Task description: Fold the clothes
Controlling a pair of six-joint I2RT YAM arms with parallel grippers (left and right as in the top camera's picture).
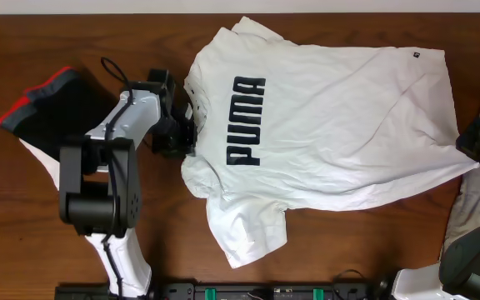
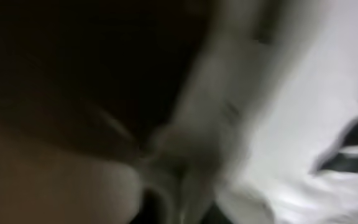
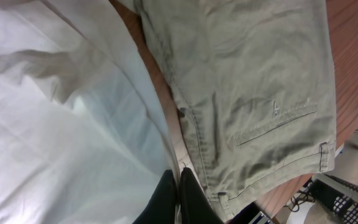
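The white T-shirt (image 1: pixel 332 125) lies spread on the wooden table, chest up, with its black lettering (image 1: pixel 247 121) facing me and a small dark tag (image 1: pixel 415 55) near the hem at the far right. My left gripper (image 1: pixel 180 133) is at the collar edge. The left wrist view is blurred, but white cloth (image 2: pixel 278 112) narrows down into the jaws (image 2: pixel 179 205). My right gripper (image 1: pixel 478 148) is at the hem on the right; its black fingers (image 3: pixel 179 186) are shut on the edge of the white fabric (image 3: pixel 55 124).
Khaki trousers (image 3: pixel 260 87) lie beside the shirt at the table's right edge (image 1: pixel 472 204). A dark garment with red trim (image 1: pixel 40 104) and a white cloth (image 1: pixel 44 158) lie at the left under my left arm.
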